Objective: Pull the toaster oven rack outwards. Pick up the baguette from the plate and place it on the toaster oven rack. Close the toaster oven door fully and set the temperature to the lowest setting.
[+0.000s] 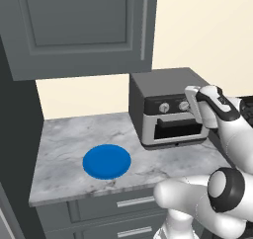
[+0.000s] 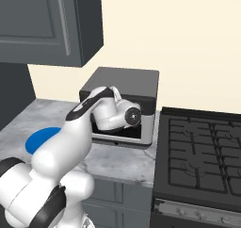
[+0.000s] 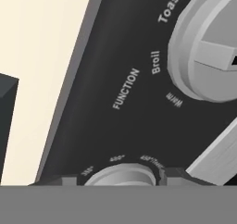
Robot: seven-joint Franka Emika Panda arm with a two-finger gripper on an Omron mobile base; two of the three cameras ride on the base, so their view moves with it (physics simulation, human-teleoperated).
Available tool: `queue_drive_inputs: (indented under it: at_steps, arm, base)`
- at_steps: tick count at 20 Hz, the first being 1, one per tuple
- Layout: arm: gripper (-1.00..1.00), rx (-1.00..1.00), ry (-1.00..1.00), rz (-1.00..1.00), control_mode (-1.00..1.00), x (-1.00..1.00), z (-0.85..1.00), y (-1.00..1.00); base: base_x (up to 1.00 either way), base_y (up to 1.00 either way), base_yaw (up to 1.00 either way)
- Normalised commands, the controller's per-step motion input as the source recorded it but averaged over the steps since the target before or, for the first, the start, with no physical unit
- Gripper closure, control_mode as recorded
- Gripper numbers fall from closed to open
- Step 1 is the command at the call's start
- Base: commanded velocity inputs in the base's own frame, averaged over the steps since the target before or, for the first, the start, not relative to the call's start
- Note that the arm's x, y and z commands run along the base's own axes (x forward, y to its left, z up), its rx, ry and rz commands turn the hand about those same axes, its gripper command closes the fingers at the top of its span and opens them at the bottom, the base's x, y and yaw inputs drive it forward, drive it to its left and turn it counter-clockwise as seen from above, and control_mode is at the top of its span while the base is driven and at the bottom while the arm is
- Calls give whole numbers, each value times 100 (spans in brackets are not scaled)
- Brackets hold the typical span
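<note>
The toaster oven (image 1: 165, 87) stands at the back of the counter, and its door (image 1: 179, 129) is upright against the front. My gripper (image 1: 192, 102) is at the middle of the knob row. In the hand view my gripper (image 3: 120, 179) is shut on the temperature knob (image 3: 120, 171), with one fingertip (image 3: 69, 180) on each side of it. The function knob (image 3: 208, 56) is up to the right. Nothing lies on the blue plate (image 1: 106, 161). The baguette and the rack are hidden.
A grey marble counter (image 1: 64, 139) holds the plate and the oven. A black stovetop (image 2: 202, 151) lies to the right of the oven. Dark upper cabinets (image 1: 79, 25) hang above the counter, and drawers (image 1: 133, 202) run below its front edge.
</note>
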Motion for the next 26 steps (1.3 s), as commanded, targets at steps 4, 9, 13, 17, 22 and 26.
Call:
queue_drive_inputs:
  at_steps: [4,9,13,17,22,26]
  arm:
    - [100,-3,-6,13,-100,0,0,0]
    - [100,-6,-18,20,-100,1,0,1]
    - [100,-10,-35,22,-100,0,-1,6]
    - [100,-14,-37,22,-100,0,-2,12]
    - [100,-17,-34,21,-100,0,0,18]
    - [100,-22,-33,21,-100,0,0,17]
  base:
    - [0,0,0]
    - [0,0,0]
    - [0,0,0]
    - [0,0,0]
    - [0,0,0]
    - [0,0,0]
